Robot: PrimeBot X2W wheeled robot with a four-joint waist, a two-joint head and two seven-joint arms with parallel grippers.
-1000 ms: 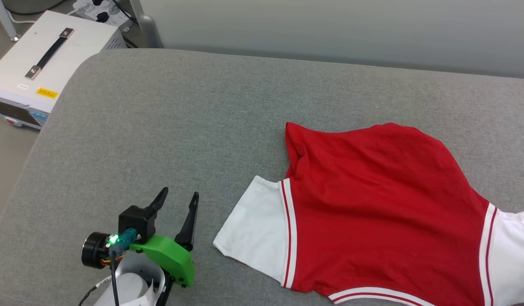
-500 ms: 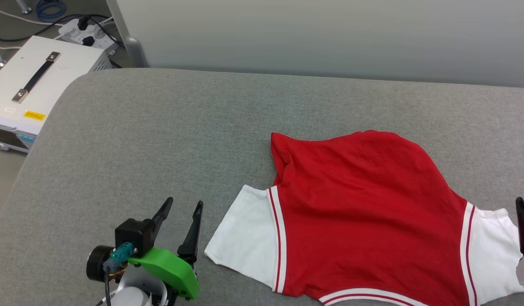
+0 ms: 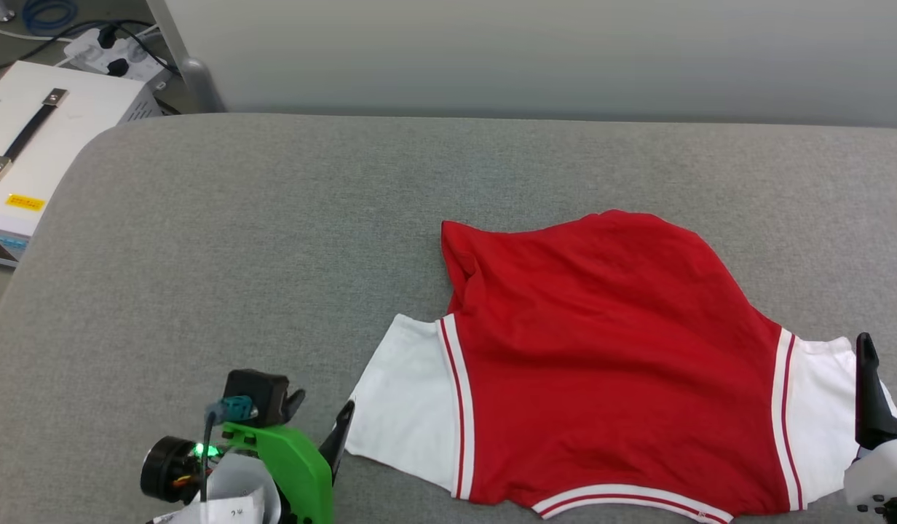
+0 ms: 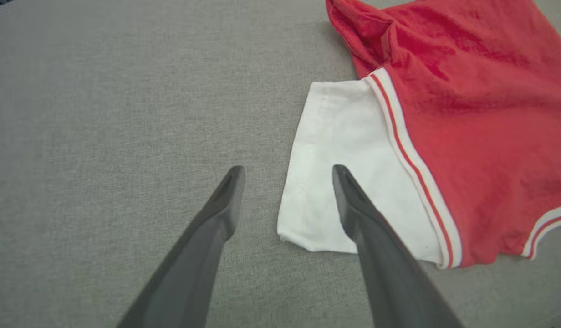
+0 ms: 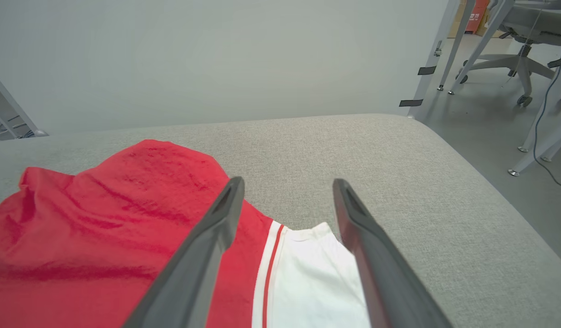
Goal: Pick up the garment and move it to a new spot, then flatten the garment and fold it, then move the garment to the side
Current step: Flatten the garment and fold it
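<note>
Garment [image 3: 609, 349] lies at grey pad's [image 3: 274, 255] front edge (right half); L gripper [image 4: 287, 167] & R gripper [image 5: 287, 180] both spread, empty.

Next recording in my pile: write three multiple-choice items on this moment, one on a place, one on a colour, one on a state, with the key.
1. Where on the grey surface does the garment lie, in the head view?
A. its right part
B. its far left corner
C. hanging off its far edge
2. What colour are the garment's end panels?
A. blue
B. white
C. black
3. How is the left gripper?
A. shut on the garment
B. shut on nothing
C. open, holding nothing
Key: 1 A, the red cloth lies right of the middle; 2 B, both panels beyond the striped trim are white; 3 C, its fingers stand apart, gripping nothing.
</note>
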